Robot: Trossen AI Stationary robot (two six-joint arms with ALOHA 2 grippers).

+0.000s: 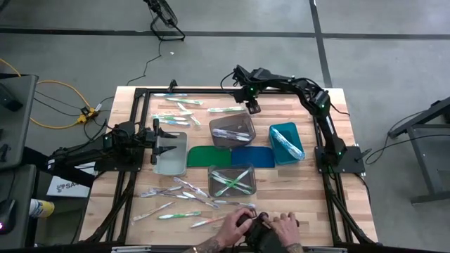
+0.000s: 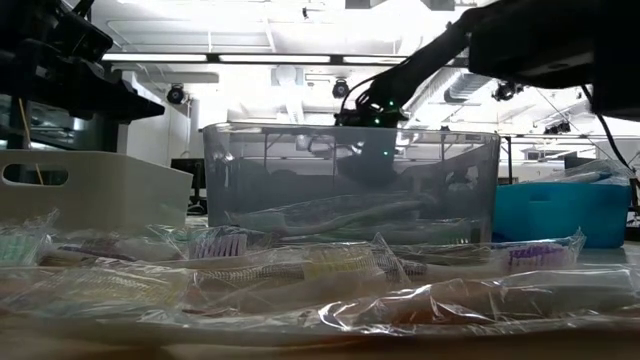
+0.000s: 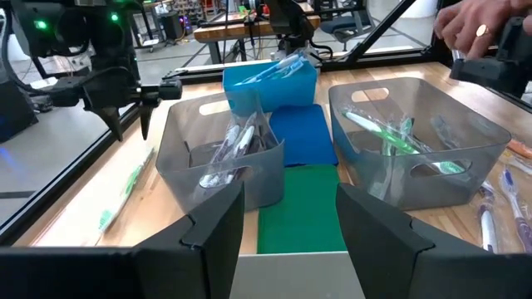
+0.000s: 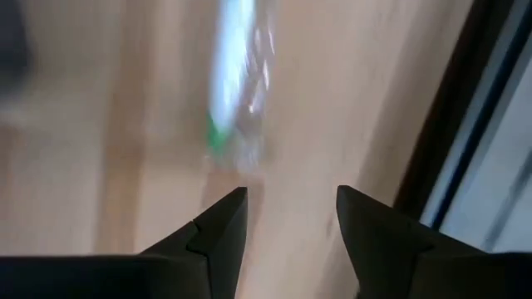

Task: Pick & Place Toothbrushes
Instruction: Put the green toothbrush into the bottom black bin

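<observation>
Plastic-wrapped toothbrushes (image 1: 184, 107), so expect crinkly, slippery film over a light, stiff stick. My read: pinch across the handle mid-length, not the loose film ends, or it slides out. Nothing fragile; main risk is catching wrapper only.

Look: thin clear or white sticks with green, blue or teal accents, each in clear film. The one under the right wrist camera (image 4: 237, 83) shows a green end.

Where: scattered in two patches on the wooden counter (image 1: 351, 204), one at the far side near the right gripper (image 1: 252, 107), one at the near side (image 1: 176, 204) by a person's hands (image 1: 264, 226). Others already lie in the grey bins (image 1: 233, 131), (image 1: 232, 180) and the teal bin (image 1: 285, 143).

Right gripper: jaws open, empty, low over the counter just beside a wrapped brush (image 1: 226, 109).

Left gripper (image 1: 156, 137): jaws open, empty, waiting over the opaque light-grey bin (image 1: 170, 152).
</observation>
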